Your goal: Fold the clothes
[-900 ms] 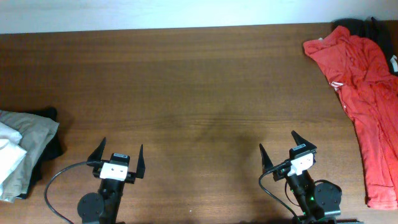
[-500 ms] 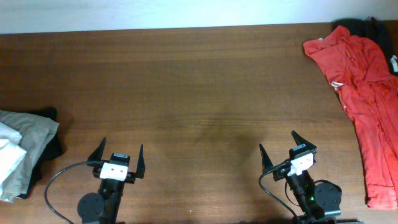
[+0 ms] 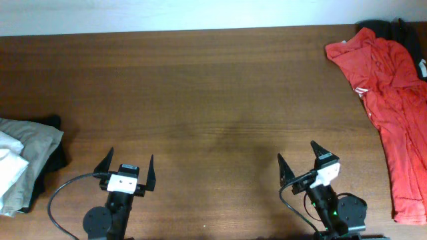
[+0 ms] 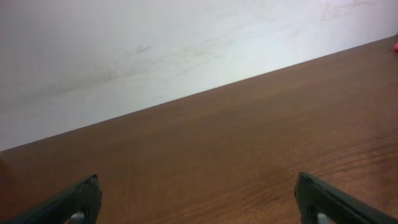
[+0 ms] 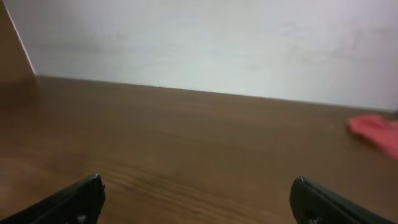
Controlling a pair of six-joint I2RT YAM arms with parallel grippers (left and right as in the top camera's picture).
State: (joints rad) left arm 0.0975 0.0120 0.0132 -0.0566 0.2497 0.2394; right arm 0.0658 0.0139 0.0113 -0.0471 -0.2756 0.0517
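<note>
On the wooden surface (image 3: pixel 200 87), a red-orange shirt (image 3: pixel 393 100) lies crumpled at the right edge, a pile of clothes (image 3: pixel 23 157) at the left, as the left hand (image 3: pixel 131 155) and right hand (image 3: pixel 296 151) stand spread wide, holding nothing.

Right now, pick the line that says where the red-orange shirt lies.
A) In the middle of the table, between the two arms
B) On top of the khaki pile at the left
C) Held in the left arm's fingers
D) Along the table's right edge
D: the red-orange shirt lies crumpled along the right edge of the table, far from the khaki pile at the left.
</note>
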